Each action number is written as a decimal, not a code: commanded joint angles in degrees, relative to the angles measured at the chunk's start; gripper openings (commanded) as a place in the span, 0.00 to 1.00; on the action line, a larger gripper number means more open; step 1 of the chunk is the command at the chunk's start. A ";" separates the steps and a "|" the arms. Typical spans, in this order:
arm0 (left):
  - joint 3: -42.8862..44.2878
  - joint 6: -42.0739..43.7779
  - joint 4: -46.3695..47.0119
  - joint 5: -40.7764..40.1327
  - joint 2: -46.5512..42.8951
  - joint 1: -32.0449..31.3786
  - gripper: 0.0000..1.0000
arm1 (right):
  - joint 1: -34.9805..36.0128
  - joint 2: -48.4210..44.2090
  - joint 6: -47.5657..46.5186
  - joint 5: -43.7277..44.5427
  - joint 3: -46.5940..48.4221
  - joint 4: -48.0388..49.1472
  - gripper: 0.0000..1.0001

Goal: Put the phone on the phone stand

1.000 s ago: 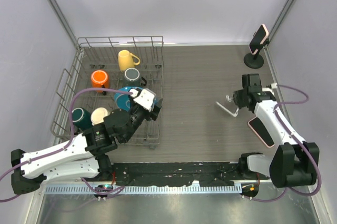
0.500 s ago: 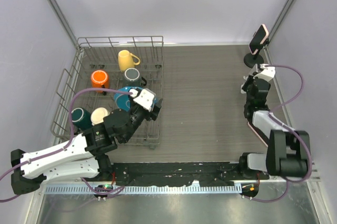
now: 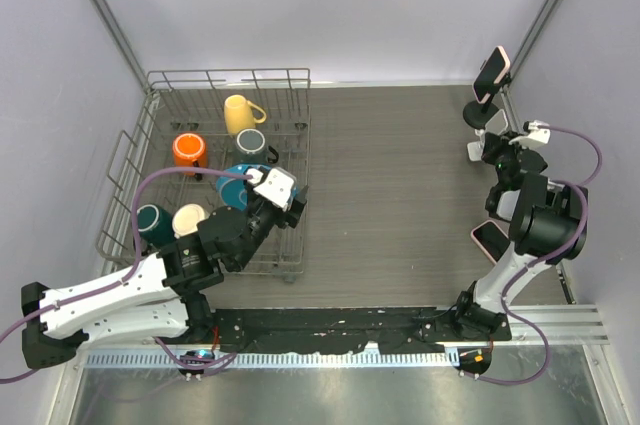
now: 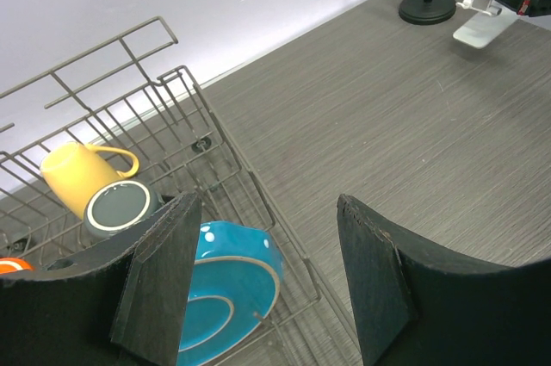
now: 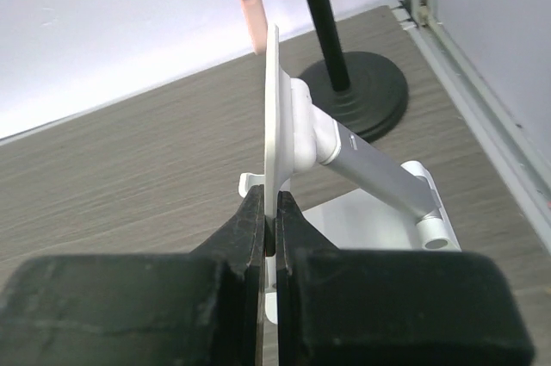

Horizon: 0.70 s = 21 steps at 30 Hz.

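Note:
The black phone stand (image 3: 483, 117) stands at the far right on its round base (image 5: 366, 95), and a dark, pink-edged slab (image 3: 492, 72) sits in its top holder. A phone (image 3: 490, 238) with a dark screen and pink rim lies flat on the table, nearer the arm bases. My right gripper (image 5: 269, 198) is shut on the thin upright plate of a separate silver-white stand (image 5: 277, 116), just in front of the black stand. My left gripper (image 4: 267, 237) hangs open and empty over the right edge of the dish rack.
A wire dish rack (image 3: 150, 145) at the left holds several mugs, among them yellow (image 3: 238, 112), orange (image 3: 188, 150) and blue (image 4: 228, 276). The right wall and its metal rail (image 5: 469, 82) run close beside both stands.
My right arm swung from the middle right of the table to the far right, carrying the silver-white stand up to the black stand. The flat phone is now partly hidden under that arm. The left arm stayed still.

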 commanded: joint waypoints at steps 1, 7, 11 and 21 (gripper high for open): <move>-0.34 1.02 3.78 -1.09 0.22 -0.17 0.68 | -1.99 3.91 6.60 -9.57 4.52 15.70 0.01; -0.25 1.11 3.78 -1.18 0.30 -0.17 0.67 | -2.17 6.04 7.67 -8.79 6.38 11.31 0.06; -0.34 1.20 3.86 -1.27 0.22 -0.17 0.68 | -2.26 6.21 5.82 -9.57 8.22 5.35 0.06; -0.34 1.11 3.86 -1.09 -0.13 -0.17 0.67 | -2.26 7.88 4.68 -3.86 17.62 -14.34 0.10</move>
